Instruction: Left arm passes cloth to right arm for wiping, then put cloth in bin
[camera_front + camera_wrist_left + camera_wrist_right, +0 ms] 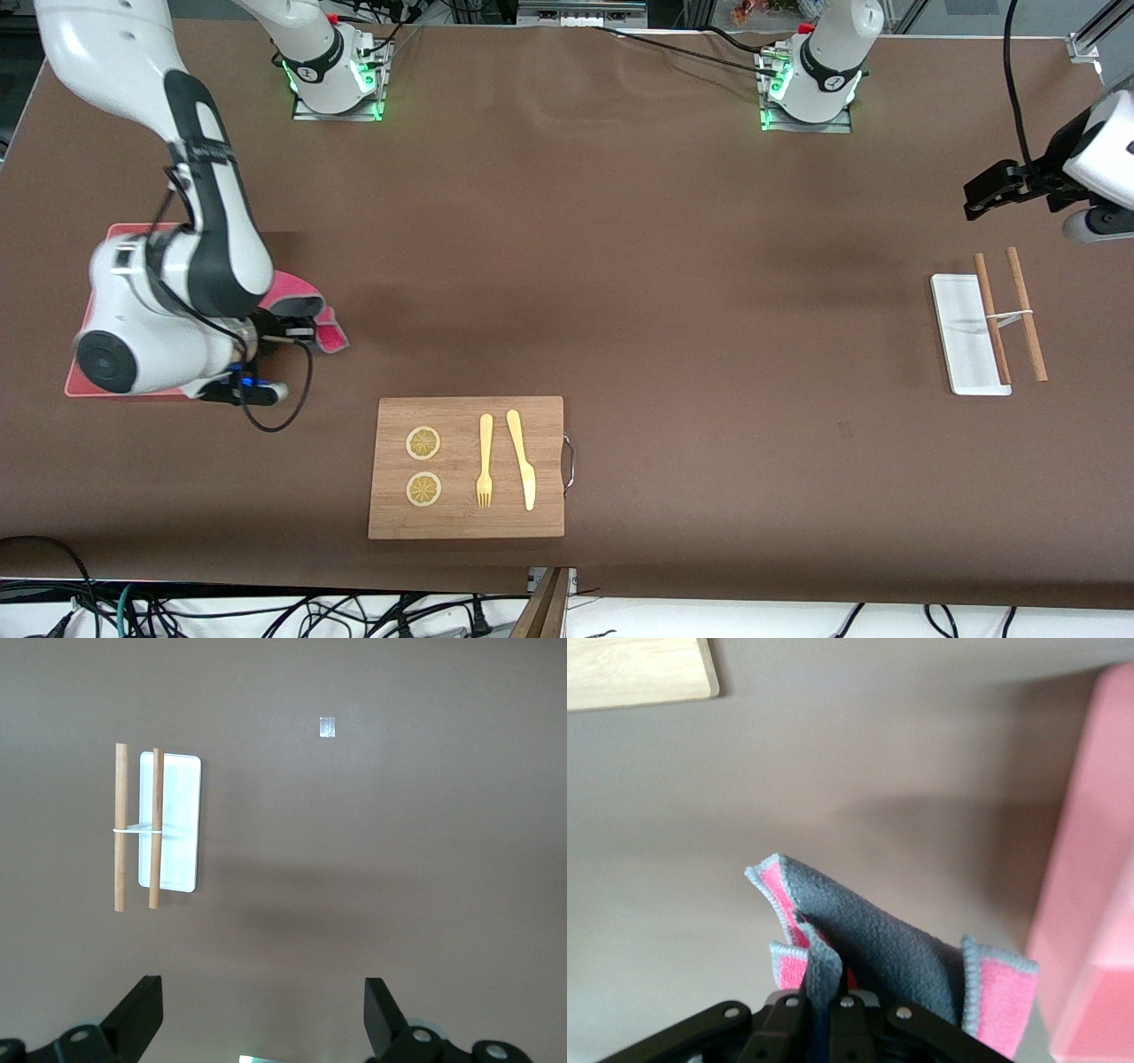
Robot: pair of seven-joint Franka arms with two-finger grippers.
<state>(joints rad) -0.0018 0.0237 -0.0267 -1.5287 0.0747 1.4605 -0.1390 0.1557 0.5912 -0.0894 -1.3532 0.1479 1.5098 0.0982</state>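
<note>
Here the right gripper (297, 330) hangs just beside the bin (120, 239), near the right arm's edge of the tabletop (620, 266), with its jaws closed on the cloth (306, 306). The cloth hangs folded, grey face outward with pink showing at the hems. The left gripper (983, 199) waits with jaws wide open above the left arm's edge, over the white tray (961, 332) and two wooden sticks (1026, 315).

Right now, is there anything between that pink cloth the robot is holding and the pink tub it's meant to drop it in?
Nothing visible is in the way. The right gripper is shut on the cloth, which hangs just beside the bin at its edge. The left gripper waits open above the table near the white tray.
</note>
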